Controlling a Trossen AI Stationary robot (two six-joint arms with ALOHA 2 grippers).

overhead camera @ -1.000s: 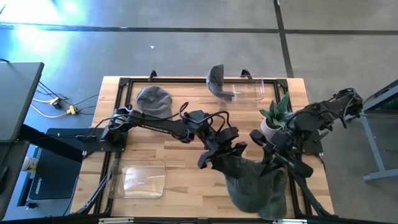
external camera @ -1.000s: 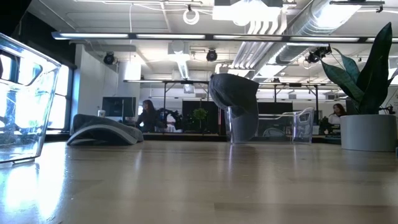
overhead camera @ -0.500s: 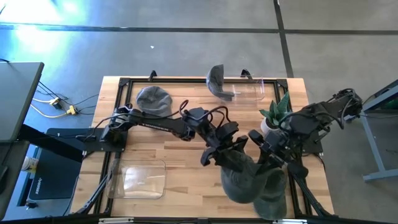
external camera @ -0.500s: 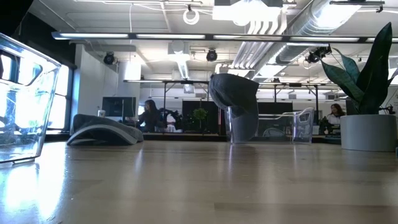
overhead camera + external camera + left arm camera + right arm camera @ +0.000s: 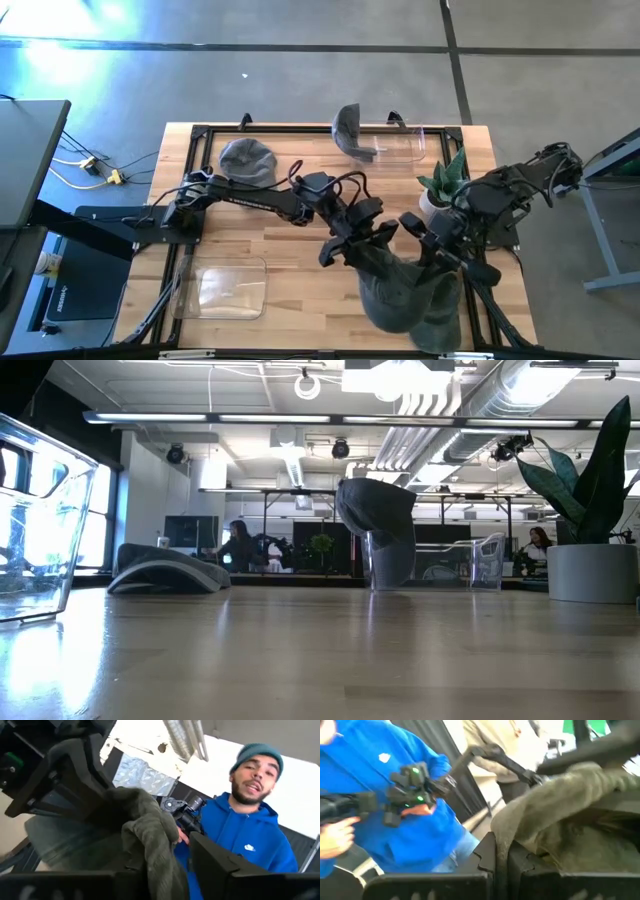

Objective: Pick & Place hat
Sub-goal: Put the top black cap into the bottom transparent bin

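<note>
An olive-green hat (image 5: 400, 290) hangs between my two grippers over the table's near right part; it does not show in the low view. My left gripper (image 5: 352, 252) is closing on its left side and my right gripper (image 5: 432, 258) is shut on its right side. The left wrist view has the hat (image 5: 150, 830) bunched in front of my left gripper (image 5: 165, 870). In the right wrist view the hat (image 5: 570, 805) spreads beyond my right gripper (image 5: 502, 870). My left gripper pinches a bunched fold at the hat's left edge (image 5: 157, 852) between its two fingers, coming from the table's left and pointing about level. The hat hangs below and to the right of it. My right gripper pinches the hat's right edge (image 5: 499, 842) between its two fingers, coming from the table's right and slanting down. The cloth runs away from the fingers toward the other arm, and the hat's body sags below.
A grey hat (image 5: 247, 158) lies flat at the far left. A dark hat (image 5: 347, 128) is draped over the rim of a clear container (image 5: 400, 145) at the far edge. A potted plant (image 5: 445, 185) stands close behind my right arm. Another clear container (image 5: 225, 290) sits near left. A person in blue (image 5: 250, 840) stands by the table's near side.
My left gripper has closed further on the hat and my right gripper has stayed shut on it, both almost in place. The hat's hanging body has shifted and changed shape a little between them.
</note>
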